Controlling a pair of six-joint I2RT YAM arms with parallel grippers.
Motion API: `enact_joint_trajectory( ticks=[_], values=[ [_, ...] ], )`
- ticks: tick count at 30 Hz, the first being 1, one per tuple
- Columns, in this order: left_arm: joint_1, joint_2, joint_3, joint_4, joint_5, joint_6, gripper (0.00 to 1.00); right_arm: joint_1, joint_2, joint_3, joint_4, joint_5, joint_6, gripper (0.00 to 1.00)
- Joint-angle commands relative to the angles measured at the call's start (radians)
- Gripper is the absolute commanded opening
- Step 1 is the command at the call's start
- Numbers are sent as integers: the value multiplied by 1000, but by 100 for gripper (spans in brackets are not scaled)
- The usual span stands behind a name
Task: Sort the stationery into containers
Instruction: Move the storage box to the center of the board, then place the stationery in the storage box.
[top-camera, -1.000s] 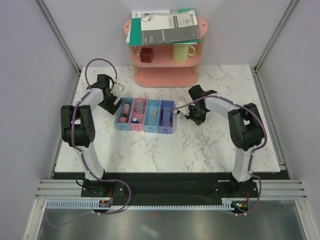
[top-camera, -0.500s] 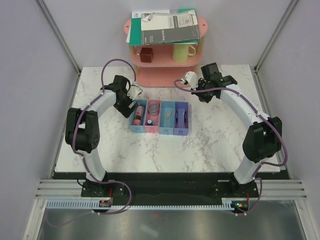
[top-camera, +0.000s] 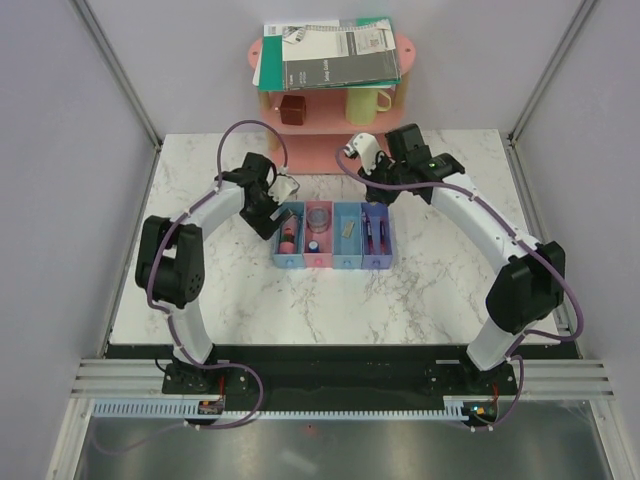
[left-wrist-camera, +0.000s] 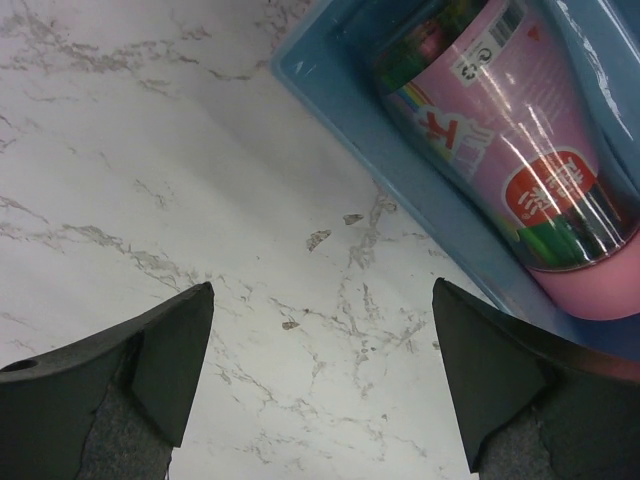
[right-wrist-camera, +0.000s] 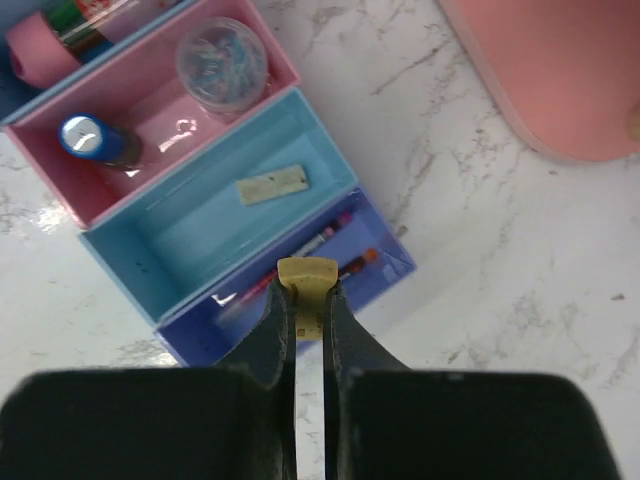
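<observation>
Right gripper (right-wrist-camera: 307, 305) pinches a tiny tan rectangular block (right-wrist-camera: 307, 272) mid-frame (left gripper (left-wrist-camera: 320, 360) gapes); dropped now, it'd likely hit the wrong violet-blue plastic tray (right-wrist-camera: 200, 340).

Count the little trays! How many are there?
4, joined in one row: blue tray leftmost, then pink tray, light blue tray, and violet tray rightmost. None looks hidden.

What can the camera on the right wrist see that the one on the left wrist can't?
Only the right wrist view: the right gripper pinching a small tan block, plus the pink tray, the light blue tray and the violet tray with two pens. Only the left wrist view: the left gripper, wide open above the marble table. Both: that table, and the pink cylinder lying in the blue tray.
</observation>
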Motion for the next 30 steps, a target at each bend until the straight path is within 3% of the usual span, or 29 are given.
enact_joint_trajectory(
  ticks=[1,20,30],
  values=[
    [-41,2,60,-9,47,-48,97,41,-22,-52,78,-39,69,0],
    [-81,82,155,-4,76,-82,96,116,16,-248,217,-43,121,0],
    [-81,-48,110,-1,28,-50,97,118,29,-297,253,-8,109,0]
  ],
)
